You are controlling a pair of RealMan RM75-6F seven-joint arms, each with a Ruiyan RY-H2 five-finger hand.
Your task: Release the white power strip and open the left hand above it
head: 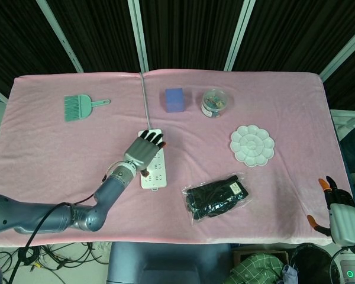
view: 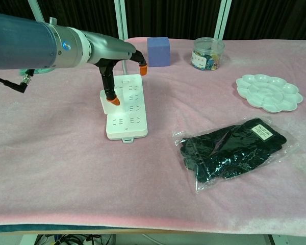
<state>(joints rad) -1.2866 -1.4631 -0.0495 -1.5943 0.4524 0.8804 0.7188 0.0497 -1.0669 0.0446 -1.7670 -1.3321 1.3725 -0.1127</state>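
Note:
The white power strip [view: 126, 109] lies flat on the pink tablecloth [view: 56, 153], its grey cable [head: 145, 100] running to the far edge. My left hand [view: 111, 53] hovers over the strip's far end with its fingers spread and nothing in them. One orange-tipped finger [view: 113, 100] points down close to the strip's left edge, and another [view: 142, 69] reaches out to the right. From the head view the left hand [head: 144, 151] covers the strip's upper half [head: 154, 176]. My right hand [head: 338, 208] rests off the table's near right corner, holding nothing.
A blue block [view: 158, 51] and a jar of clips [view: 208, 53] stand behind the strip. A white palette [view: 268, 92] lies at the right, bagged black gloves [view: 234, 148] in front of it. A green brush [head: 83, 106] lies at the far left.

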